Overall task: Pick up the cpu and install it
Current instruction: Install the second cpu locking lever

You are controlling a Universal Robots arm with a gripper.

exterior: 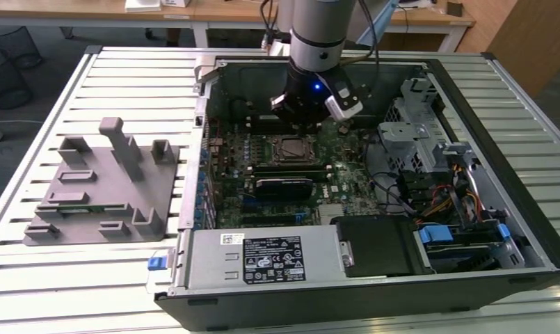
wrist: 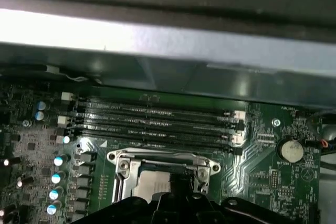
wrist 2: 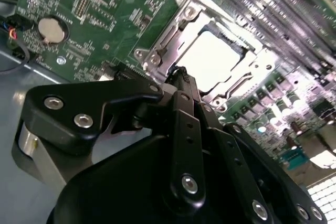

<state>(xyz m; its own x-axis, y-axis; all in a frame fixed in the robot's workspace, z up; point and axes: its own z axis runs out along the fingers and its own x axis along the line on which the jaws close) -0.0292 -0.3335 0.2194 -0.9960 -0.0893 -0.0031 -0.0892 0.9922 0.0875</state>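
The cpu (wrist 2: 215,59) lies in the socket (wrist 2: 157,51); the gripper (wrist 2: 181,74) hovers just beside its edge, closed and empty.

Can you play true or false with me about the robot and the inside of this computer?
1. The cpu is lying inside the metal socket frame on the green motherboard. True.
2. The gripper is over the grey plastic fixture. False: it hangs inside the open computer case, just above the socket, and the fixture sits on the table at the exterior view's left.
3. A round silver coin battery sits on the motherboard. True.
4. The cpu is black. False: its top is pale silver-white.
5. The computer case has its side cover on. False: it is open and you can see the parts inside.
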